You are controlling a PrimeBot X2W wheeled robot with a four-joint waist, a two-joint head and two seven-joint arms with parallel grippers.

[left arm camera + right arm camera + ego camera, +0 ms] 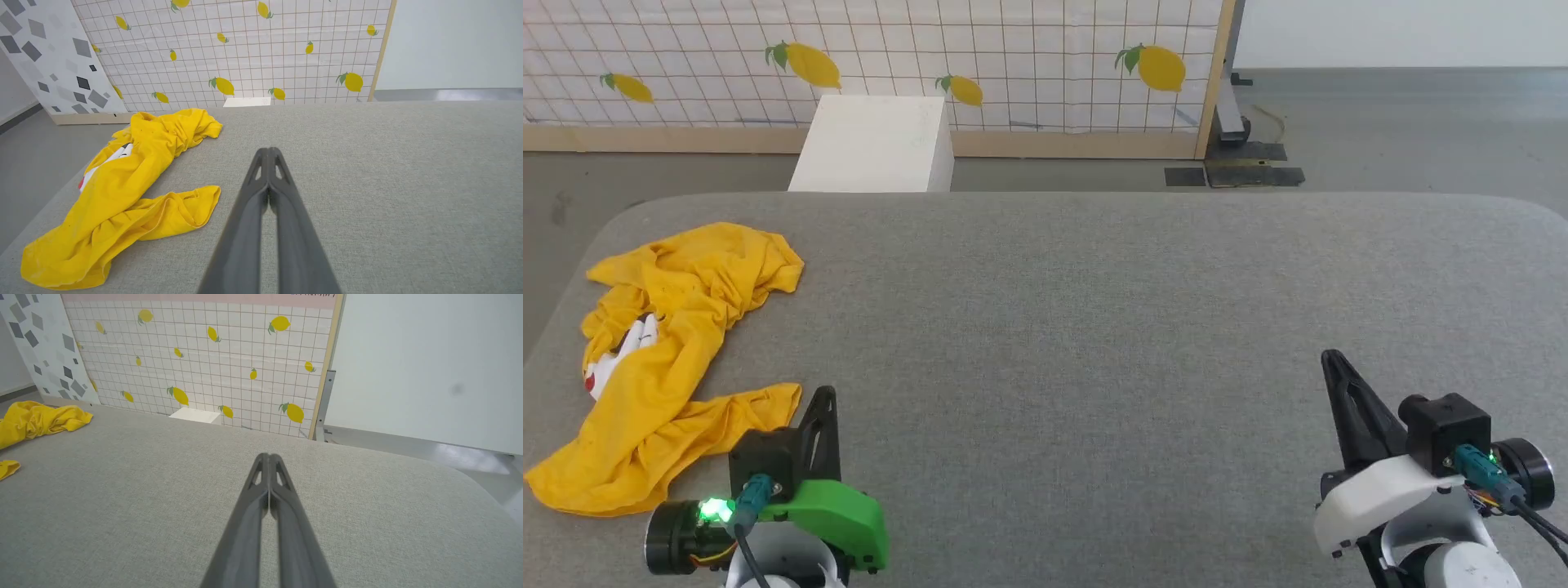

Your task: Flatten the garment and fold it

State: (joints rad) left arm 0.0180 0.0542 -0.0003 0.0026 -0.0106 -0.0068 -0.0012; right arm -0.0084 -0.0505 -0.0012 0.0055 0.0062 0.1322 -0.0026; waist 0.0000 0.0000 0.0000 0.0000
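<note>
Grey table (1094, 327) bears crumpled garment (662, 367) at far left

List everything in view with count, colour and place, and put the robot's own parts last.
garment: one, mustard yellow with a white and red print showing, crumpled at the table's left end
table: one, grey fabric top, fills the foreground
box: one, white, on the floor behind the table
lemon-print panel: one, white grid with yellow lemons, upright behind the box
speckled panel: one, white with grey flecks, left of the lemon-print panel
floor: grey, around the table
left gripper: one, dark fingers, shut, empty, beside the garment
right gripper: one, dark fingers, shut, empty, over the table's right side
</note>
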